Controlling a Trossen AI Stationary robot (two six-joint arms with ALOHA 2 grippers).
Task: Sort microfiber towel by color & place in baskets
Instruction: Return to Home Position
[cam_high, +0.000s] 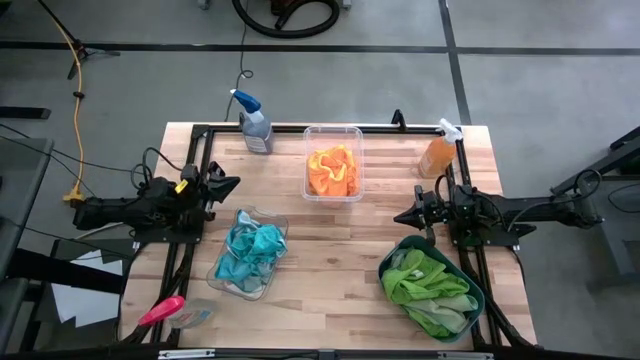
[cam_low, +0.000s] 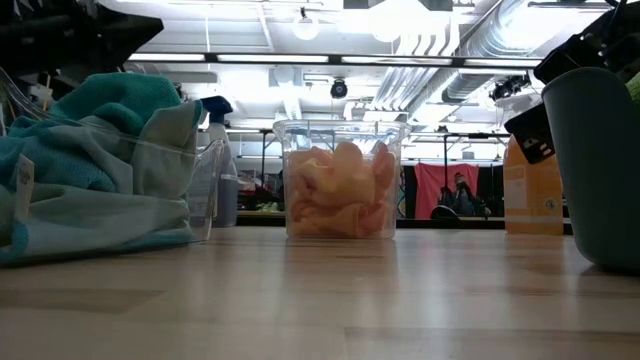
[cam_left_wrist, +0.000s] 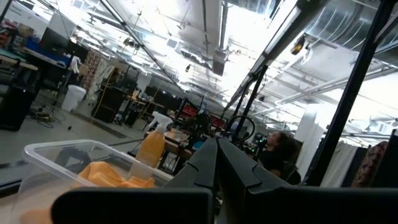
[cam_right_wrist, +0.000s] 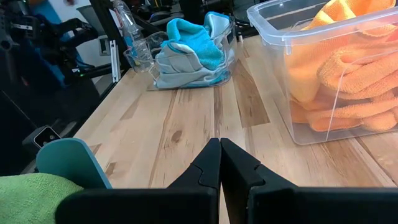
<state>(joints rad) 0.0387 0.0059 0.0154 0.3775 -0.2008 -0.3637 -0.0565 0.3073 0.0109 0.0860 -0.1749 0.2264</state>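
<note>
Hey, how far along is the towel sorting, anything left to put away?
Sorting looks done: orange towels in the clear deep tub, blue towels in the clear shallow dish, green towels in the teal basin. Nothing is in hand: left gripper and right gripper are shut, empty. No loose towel shows, so little seems left.

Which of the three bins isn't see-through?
The dark teal basin holding green towels; the tub of orange towels and dish of blue ones are clear.

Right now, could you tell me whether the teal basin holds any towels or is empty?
Not empty: the teal basin is filled with lime green towels, heaped to its rim in the high view.
</note>
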